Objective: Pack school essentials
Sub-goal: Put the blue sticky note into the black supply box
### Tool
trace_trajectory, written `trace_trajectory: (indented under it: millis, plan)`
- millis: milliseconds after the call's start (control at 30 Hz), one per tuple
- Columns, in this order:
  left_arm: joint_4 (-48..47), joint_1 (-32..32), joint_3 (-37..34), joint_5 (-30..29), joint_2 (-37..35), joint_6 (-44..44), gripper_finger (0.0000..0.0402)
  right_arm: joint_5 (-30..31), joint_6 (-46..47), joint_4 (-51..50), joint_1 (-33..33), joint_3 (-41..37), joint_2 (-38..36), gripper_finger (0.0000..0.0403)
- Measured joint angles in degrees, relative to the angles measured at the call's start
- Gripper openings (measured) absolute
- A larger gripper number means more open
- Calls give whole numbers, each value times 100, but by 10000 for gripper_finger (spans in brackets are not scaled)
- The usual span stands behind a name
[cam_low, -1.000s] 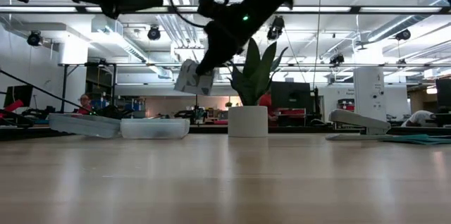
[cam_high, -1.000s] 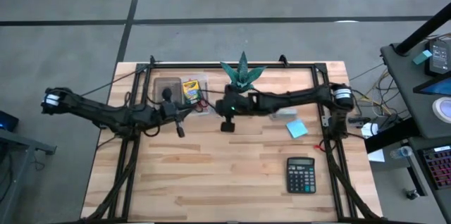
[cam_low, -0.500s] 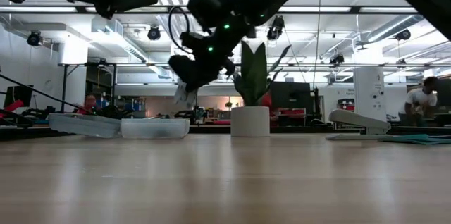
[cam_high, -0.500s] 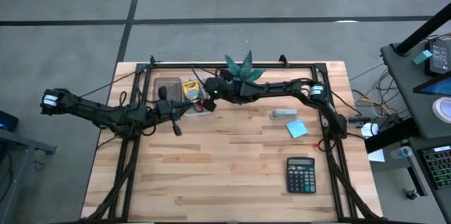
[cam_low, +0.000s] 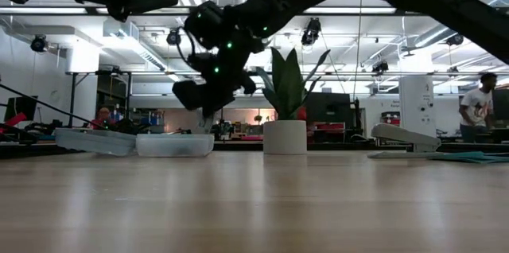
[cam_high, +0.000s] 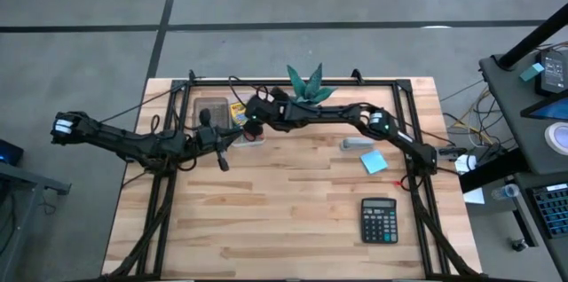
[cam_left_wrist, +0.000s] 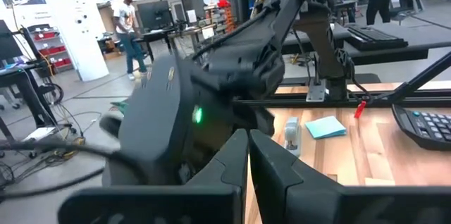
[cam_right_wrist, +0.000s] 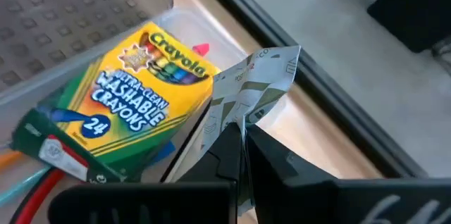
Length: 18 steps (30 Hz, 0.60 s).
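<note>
My right gripper point(cam_right_wrist: 243, 143) is shut on a small white-and-grey paper packet point(cam_right_wrist: 250, 86). It hangs over a clear plastic box point(cam_high: 232, 115) at the table's far left. A yellow-green crayon box point(cam_right_wrist: 120, 104) lies in that box; in the high view the crayon box point(cam_high: 238, 111) sits just left of my right gripper point(cam_high: 255, 119). The light-blue sticky-note pad point(cam_high: 374, 161) lies flat on the table at the right. My left gripper point(cam_high: 227, 156) hovers shut and level just in front of the clear box, with nothing between its fingers point(cam_left_wrist: 264, 171). My right gripper pinches the packet's near end point(cam_right_wrist: 236, 122) between its two fingers. The fingers slant downward, coming from the table's right. The rest of the packet sticks out past the fingertips, lifted clear above the clear box beside the crayon box.
The clear box's lid point(cam_high: 209, 109) lies left of it. A green plant in a white pot point(cam_high: 307, 89) stands at the far edge beside my right arm. A grey stapler point(cam_high: 358, 143) and a black calculator point(cam_high: 379, 220) lie on the table's right half.
My right gripper has carried the packet toward the table's far left, from near the table's middle to above the clear box. It has sunk a little, tipped downward and rolled on the way. The packet stays in its hold.
</note>
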Motion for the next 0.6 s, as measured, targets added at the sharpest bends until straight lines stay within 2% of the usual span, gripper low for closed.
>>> trace_trajectory:
  millis: [233, 600]
  plan:
    - [2, -2, 0, 4, 2, 4, 0, 0, 48, -184, 13, 307, 324, 28]
    - [3, -2, 0, 4, 1, 22, 0, -61, -224, -214, 121, 353, 258, 137]
